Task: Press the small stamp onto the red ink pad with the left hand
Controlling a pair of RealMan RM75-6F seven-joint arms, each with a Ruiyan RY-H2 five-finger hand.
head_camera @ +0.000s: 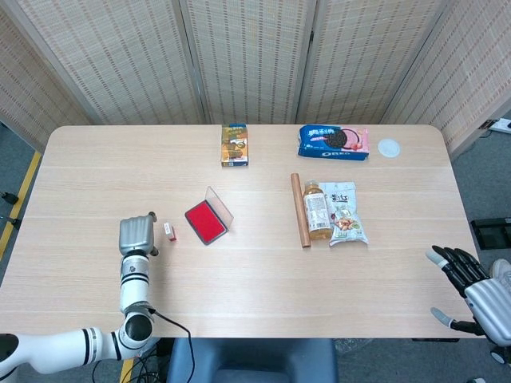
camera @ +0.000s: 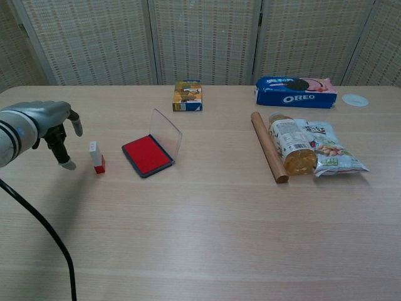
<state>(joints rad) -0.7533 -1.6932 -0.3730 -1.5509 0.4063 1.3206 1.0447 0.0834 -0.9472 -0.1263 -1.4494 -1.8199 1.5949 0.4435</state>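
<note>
Small stamp (camera: 96,157): one, upright, white top over red base, on the table (camera: 207,238) just left of the ink pad.
Red ink pad (camera: 147,154): one, clear lid raised on its right side.
Left hand (camera: 51,125): empty, fingers apart and pointing down, near the stamp's left, not touching.
Right hand (head_camera: 471,289): empty, fingers spread, near right table corner.
Snacks: one blue "OREO" pack (camera: 295,92), far right; one small box (camera: 188,95); one bag (camera: 326,150); print too small to read.
Bottle (camera: 290,145): one, lying flat.
Wooden rod (camera: 269,146): one.
</note>
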